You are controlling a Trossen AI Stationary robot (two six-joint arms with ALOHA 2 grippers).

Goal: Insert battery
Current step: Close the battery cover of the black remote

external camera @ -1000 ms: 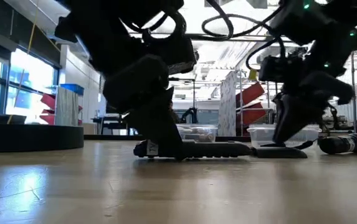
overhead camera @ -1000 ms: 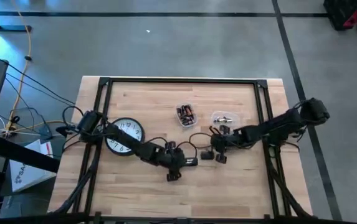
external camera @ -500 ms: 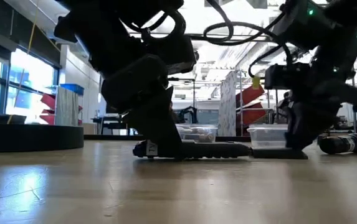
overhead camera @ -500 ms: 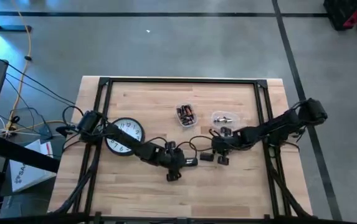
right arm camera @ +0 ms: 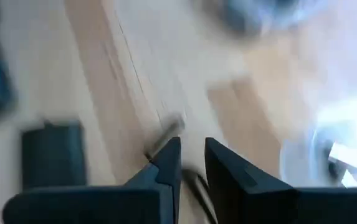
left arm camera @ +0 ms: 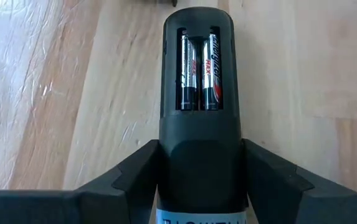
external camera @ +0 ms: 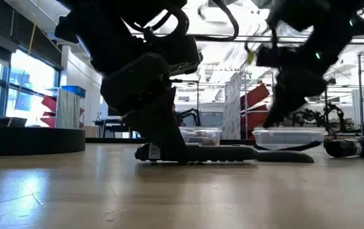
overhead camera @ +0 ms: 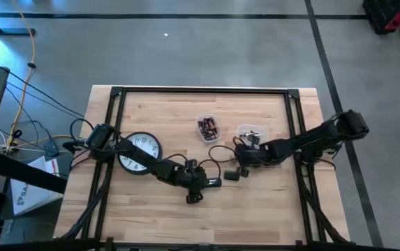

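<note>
Sitting near the table's left edge is a wall clock point(overhead camera: 138, 151), with bare wood open along the near side. Mid-table, the left gripper point(overhead camera: 201, 183) pinches the remote point(left arm camera: 199, 93), its open bay showing two batteries point(left arm camera: 198, 72) reading "MAX". To the right, the right gripper point(overhead camera: 243, 157), fingers nearly pressed together and holding nothing, hangs by the battery cover point(overhead camera: 232, 176).

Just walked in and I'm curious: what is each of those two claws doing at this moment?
Left gripper: shut on the remote, with two batteries in its open bay.
Right gripper: raised, jaws nearly closed, holding nothing visible.
</note>
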